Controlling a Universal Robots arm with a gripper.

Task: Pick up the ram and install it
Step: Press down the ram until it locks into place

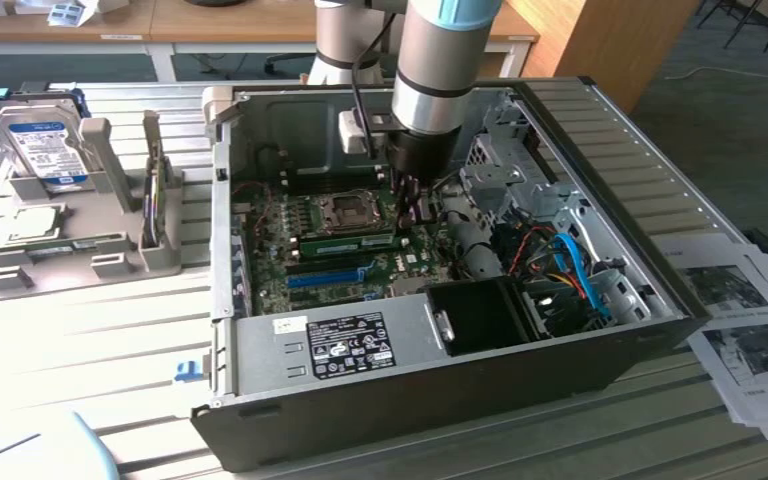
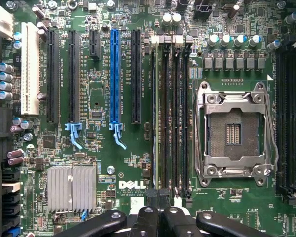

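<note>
The ram (image 1: 351, 243) is a green stick with a white label. It stands on edge in a memory slot of the motherboard (image 1: 398, 265), between the blue slot (image 1: 324, 277) and the CPU socket (image 1: 348, 208). My gripper (image 1: 414, 205) reaches down into the open computer case (image 1: 624, 200), just above the ram's end on the exterior view's right. In the wrist view the black fingers (image 2: 145, 219) are shut together at the end of the memory slots (image 2: 175, 118). There the ram (image 2: 153, 118) shows edge-on as a thin line. I cannot tell whether the fingertips touch it.
A hard drive (image 1: 40, 145) with a blue-white label stands in a grey parts holder (image 1: 91, 250) at the exterior view's left of the case. Printed sheets (image 1: 744, 320) lie at the right. Inside the case are a black shroud (image 1: 484, 315), coloured cables (image 1: 564, 265) and the drive cage (image 1: 504, 150).
</note>
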